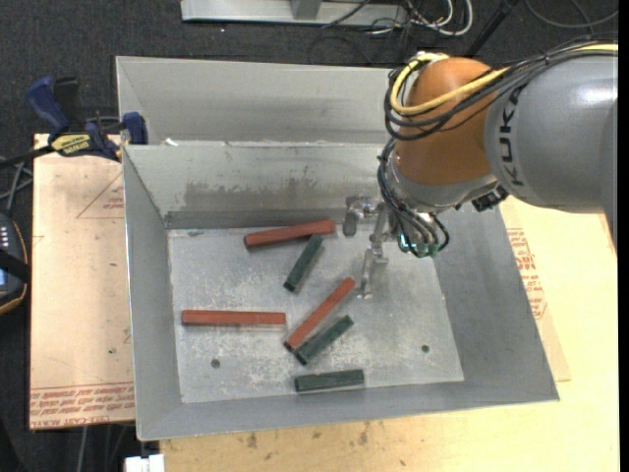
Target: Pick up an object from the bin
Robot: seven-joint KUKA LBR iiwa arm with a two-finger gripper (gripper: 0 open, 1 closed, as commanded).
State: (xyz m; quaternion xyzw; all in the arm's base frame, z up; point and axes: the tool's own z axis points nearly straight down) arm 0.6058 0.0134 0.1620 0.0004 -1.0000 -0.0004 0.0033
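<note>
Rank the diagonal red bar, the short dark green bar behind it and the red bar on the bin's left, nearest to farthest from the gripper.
1. Diagonal red bar, mid-bin, its upper end by the gripper.
2. Short dark green bar, further toward the view's left.
3. Left red bar, far across the floor.

The setting is a robotics laboratory. An industrial robot arm [560,126] reaches over a grey metal bin [147,264], with dark carpet [69,18] around. Loose cables [423,3] and a metal stand base [285,8] lie beyond the bin's far edge
</note>
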